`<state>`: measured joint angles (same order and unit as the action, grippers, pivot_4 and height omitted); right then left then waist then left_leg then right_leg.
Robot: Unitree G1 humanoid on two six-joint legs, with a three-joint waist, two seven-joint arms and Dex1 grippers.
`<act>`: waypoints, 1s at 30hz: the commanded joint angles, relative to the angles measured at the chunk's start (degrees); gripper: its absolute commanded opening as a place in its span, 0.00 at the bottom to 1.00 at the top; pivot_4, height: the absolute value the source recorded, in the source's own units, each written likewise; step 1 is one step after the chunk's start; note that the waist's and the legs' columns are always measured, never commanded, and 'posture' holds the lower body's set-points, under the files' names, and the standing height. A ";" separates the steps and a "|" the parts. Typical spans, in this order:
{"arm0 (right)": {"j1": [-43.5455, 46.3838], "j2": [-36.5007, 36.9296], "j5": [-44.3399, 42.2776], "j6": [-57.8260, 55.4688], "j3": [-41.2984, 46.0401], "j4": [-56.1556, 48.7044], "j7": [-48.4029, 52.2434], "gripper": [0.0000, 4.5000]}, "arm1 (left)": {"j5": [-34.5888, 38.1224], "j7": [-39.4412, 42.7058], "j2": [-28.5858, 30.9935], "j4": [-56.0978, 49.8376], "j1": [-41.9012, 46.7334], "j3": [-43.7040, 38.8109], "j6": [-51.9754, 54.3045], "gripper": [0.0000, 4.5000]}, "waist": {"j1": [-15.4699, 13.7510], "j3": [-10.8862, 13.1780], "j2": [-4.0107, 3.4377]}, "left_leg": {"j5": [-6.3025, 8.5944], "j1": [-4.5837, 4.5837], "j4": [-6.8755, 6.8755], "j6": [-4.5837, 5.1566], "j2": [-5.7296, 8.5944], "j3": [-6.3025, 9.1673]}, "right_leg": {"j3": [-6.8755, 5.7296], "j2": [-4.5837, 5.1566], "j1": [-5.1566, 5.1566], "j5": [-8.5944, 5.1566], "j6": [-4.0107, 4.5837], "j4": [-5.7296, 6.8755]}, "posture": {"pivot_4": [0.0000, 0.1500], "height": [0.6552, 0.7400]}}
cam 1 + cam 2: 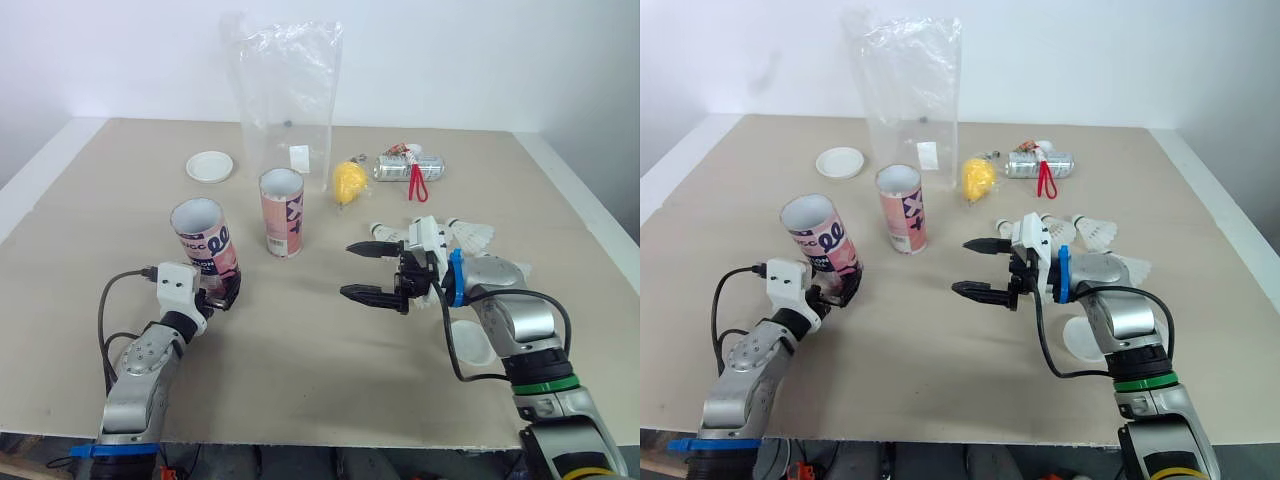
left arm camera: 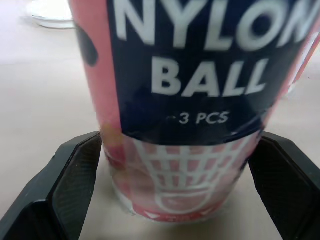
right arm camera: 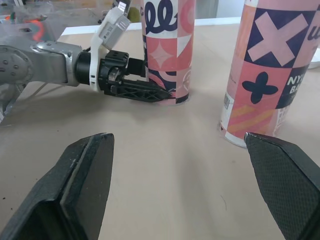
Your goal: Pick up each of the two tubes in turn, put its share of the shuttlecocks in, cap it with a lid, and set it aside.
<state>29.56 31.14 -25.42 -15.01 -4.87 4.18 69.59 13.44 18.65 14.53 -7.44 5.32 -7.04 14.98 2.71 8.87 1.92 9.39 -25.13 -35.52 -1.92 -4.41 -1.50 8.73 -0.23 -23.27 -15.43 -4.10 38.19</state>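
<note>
Beige tabletop [image 1: 300, 350], white walls behind.
Two tubes: tilted tube [image 1: 205, 250] at left, pinched in left gripper [image 1: 225, 293] jaws; upright tube [image 1: 282, 212] at centre. Two lids: far lid [image 1: 210, 166], near lid [image 1: 472, 342]. Right gripper [image 1: 347, 270] jaws spread.

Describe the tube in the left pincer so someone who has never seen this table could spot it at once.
At the back of the table stands a tall clear plastic bag, with the far tube, pink and patterned, just in front of it. The nearer tube is to the robot's left of that one and closer to the robot. Only it has the left pincer clamped on its base.
</note>
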 commanded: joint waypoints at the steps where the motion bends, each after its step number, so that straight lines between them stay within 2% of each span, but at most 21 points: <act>1: -0.03 0.04 -0.08 0.73 0.76 -1.88 -0.18 0.99 | 0.02 2.57 1.36 3.45 3.12 0.03 -2.81 1.00 | 0.00 0.00 -0.01 | 0.00 0.00 0.01 0.00 0.00 0.00 | 0.00 0.00 0.00 0.00 0.00 0.00 | 1.00 1.00; 12: -0.76 0.64 0.20 0.39 1.42 -2.76 -0.73 0.99 | -0.63 8.30 3.66 14.50 8.91 0.62 -8.73 1.00 | -0.02 -0.01 -0.01 | 0.00 0.00 0.02 0.00 0.00 0.01 | 0.00 0.00 0.02 0.00 -0.02 0.00 | 1.00 1.00; 13: -0.92 0.73 0.18 0.38 1.47 -2.92 -0.80 1.00 | -0.91 8.34 3.69 14.83 8.84 0.62 -9.28 0.88 | -0.02 -0.01 -0.02 | 0.00 0.00 0.02 0.00 0.00 0.01 | 0.00 0.00 0.02 0.00 -0.02 0.00 | 1.00 1.00; 15: -1.07 0.87 0.19 0.44 1.52 -2.98 -0.87 1.00 | -1.14 8.38 3.61 15.38 8.87 0.49 -10.00 0.72 | -0.02 -0.01 -0.02 | 0.00 0.00 0.02 0.00 0.00 0.01 | 0.00 0.00 0.02 0.00 -0.02 0.00 | 1.00 1.00; 17: -1.27 1.05 0.12 0.43 1.59 -3.09 -0.93 1.00 | -1.25 8.00 3.53 15.72 8.81 0.12 -10.66 0.65 | -0.02 -0.01 -0.02 | 0.00 0.00 0.02 0.00 0.00 0.01 | 0.00 0.00 0.02 0.00 -0.02 0.00 | 1.00 1.00; 24: -2.08 1.09 -0.05 0.43 1.67 -4.37 -1.61 1.00 | -1.60 8.21 4.33 15.22 7.51 -0.39 -12.39 0.65 | 0.00 -0.01 -0.03 | 0.00 0.01 0.02 0.00 -0.01 0.01 | 0.00 -0.01 0.02 0.00 -0.03 0.00 | 1.00 1.00; 28: -3.92 1.27 -2.74 -3.71 4.72 -9.92 -6.06 1.00 | -1.99 11.75 7.39 12.68 5.27 -0.12 -16.34 0.65 | 0.01 -0.01 -0.04 | 0.00 0.02 0.10 -0.01 -0.02 0.00 | 0.00 -0.01 -0.01 -0.01 0.02 0.00 | 1.00 1.00; 30: -7.03 1.77 -5.73 -8.72 7.85 -16.82 -10.93 1.00 | -3.25 15.27 10.91 10.48 3.77 0.93 -18.80 0.65 | -0.01 -0.01 -0.05 | 0.02 -0.01 0.15 -0.04 -0.02 0.01 | 0.00 0.00 -0.04 0.06 0.28 0.00 | 1.00 1.00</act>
<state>23.84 31.88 -27.69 -20.34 -0.98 -5.61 62.43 11.29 31.02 22.82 6.23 9.91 -6.44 -1.06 2.70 8.87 1.87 9.42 -25.15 -35.35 -1.97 -4.43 -1.49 8.73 -0.23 -23.33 -15.38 -3.79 38.20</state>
